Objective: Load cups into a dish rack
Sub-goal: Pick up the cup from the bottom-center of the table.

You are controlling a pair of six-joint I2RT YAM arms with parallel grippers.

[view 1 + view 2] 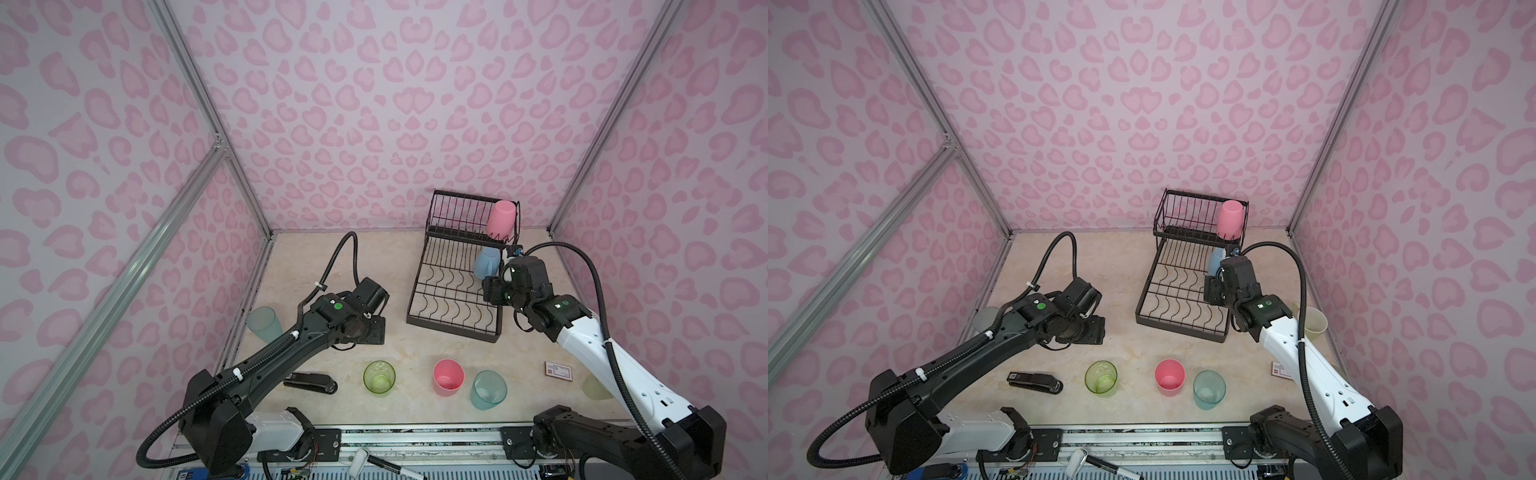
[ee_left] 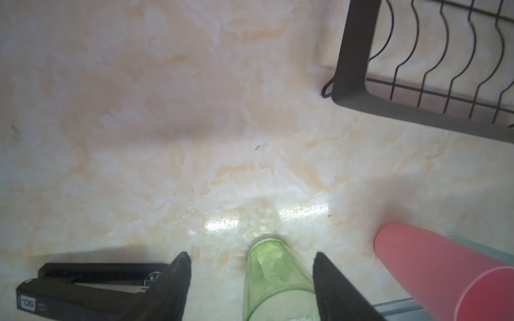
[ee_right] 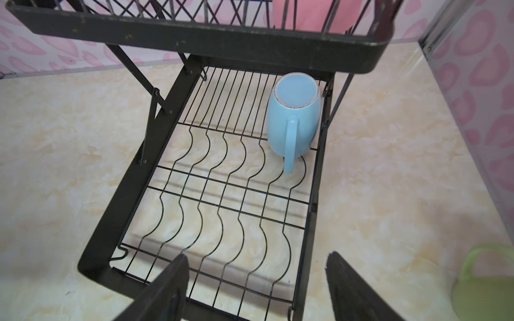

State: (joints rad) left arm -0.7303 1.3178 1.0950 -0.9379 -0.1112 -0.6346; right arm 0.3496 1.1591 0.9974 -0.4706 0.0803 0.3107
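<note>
The black wire dish rack (image 1: 453, 328) stands at the back right. An upturned pink tumbler (image 1: 500, 218) sits in its upper basket and an upturned light blue mug (image 3: 293, 116) on its lower grid. My right gripper (image 3: 258, 257) hangs open and empty over the grid's front right corner. My left gripper (image 2: 251, 261) is open; a green tumbler (image 2: 275, 280) shows between its fingers, touching neither. Near the front edge, the green tumbler (image 1: 379, 376), a pink tumbler (image 1: 448, 376) and a teal tumbler (image 1: 488, 389) stand upright. A grey-blue tumbler (image 1: 262, 324) stands far left.
A black stapler (image 1: 311, 381) lies left of the green tumbler. A pale green mug (image 1: 1314, 322) stands right of the rack. A yellowish tumbler (image 1: 594, 388) shows partly behind the right arm, beside a small card (image 1: 558, 370). Patterned walls close three sides.
</note>
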